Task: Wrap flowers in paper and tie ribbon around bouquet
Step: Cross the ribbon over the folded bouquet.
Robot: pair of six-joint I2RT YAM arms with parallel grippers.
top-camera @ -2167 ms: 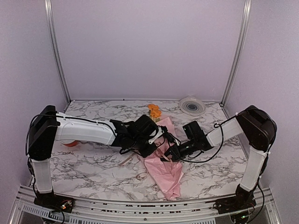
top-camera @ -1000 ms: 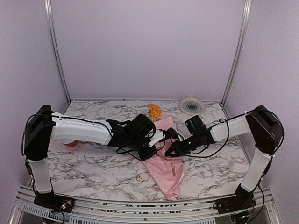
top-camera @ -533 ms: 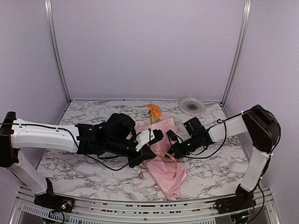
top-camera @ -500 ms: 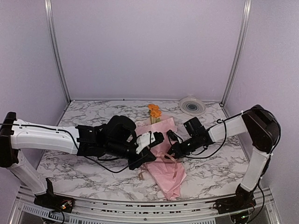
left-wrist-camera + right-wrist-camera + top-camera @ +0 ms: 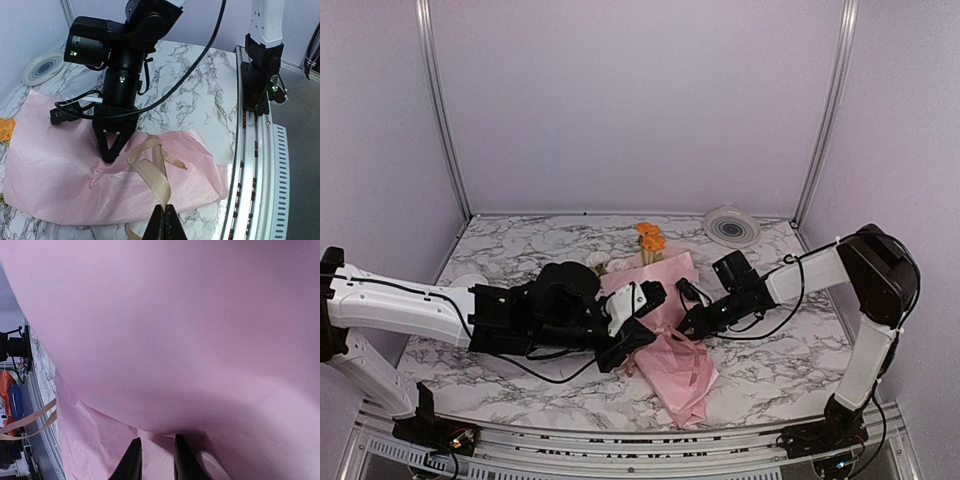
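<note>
The left claw (image 5: 162, 214) is clamped on the tan ribbon (image 5: 152, 167), which loops over the pink paper (image 5: 55, 165) on the worktop (image 5: 195, 100). Beyond, the right claw (image 5: 109, 158) presses its tips onto the paper; whether it pinches, I cannot tell. The flowers (image 5: 650, 240) poke out farthest.

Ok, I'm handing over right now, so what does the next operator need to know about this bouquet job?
Left gripper: shut on the ribbon.
Right gripper: tips pressed onto the paper; can't tell if it pinches a fold.
Flowers: rolled inside the paper, orange bloom and a pale rose poking out the far end.
Done: wrapping.
Left: the ribbon only lies looped over the wrap, no knot visible; tie it around the middle.
</note>
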